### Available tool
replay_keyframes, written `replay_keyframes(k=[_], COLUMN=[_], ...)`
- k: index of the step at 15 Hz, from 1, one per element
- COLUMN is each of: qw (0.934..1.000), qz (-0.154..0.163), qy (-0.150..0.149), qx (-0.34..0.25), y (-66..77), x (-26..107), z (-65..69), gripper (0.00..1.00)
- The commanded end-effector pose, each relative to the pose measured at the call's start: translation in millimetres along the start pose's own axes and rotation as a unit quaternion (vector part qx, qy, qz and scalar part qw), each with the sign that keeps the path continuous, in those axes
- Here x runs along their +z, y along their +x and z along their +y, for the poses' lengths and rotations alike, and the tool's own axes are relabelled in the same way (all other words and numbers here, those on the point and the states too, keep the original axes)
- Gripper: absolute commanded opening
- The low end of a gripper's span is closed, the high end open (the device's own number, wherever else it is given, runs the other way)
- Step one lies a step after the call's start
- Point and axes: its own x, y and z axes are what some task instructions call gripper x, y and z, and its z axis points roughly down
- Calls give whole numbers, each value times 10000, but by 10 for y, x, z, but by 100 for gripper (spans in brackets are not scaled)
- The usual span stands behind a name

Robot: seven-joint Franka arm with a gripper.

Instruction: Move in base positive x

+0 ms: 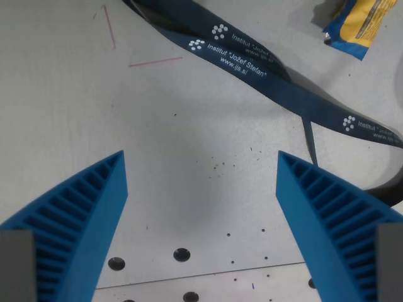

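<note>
My gripper [201,157] is open and empty above a pale grey table [69,113]. Its two blue ribbed fingers stand wide apart, one at the wrist view's lower left [82,214] and one at the lower right [334,214]. Nothing lies between them except bare table with a few dark specks.
A dark blue lanyard [252,66] printed "Institut Jožef Stefan" runs from the top middle to the wrist view's right edge. A yellow and blue packet [359,25] lies at the top right. Thin red lines [154,61] mark the table at the upper left. Screw holes [181,255] dot the bottom.
</note>
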Motion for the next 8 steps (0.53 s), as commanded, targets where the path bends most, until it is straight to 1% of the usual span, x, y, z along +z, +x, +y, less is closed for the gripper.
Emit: replay_keyframes(k=[1, 8], qw=[10000, 10000], qz=[17, 17], qy=[3, 3], qx=[0, 0], y=[51, 401], x=[-18, -20], z=[-13, -102], gripper=[100, 100])
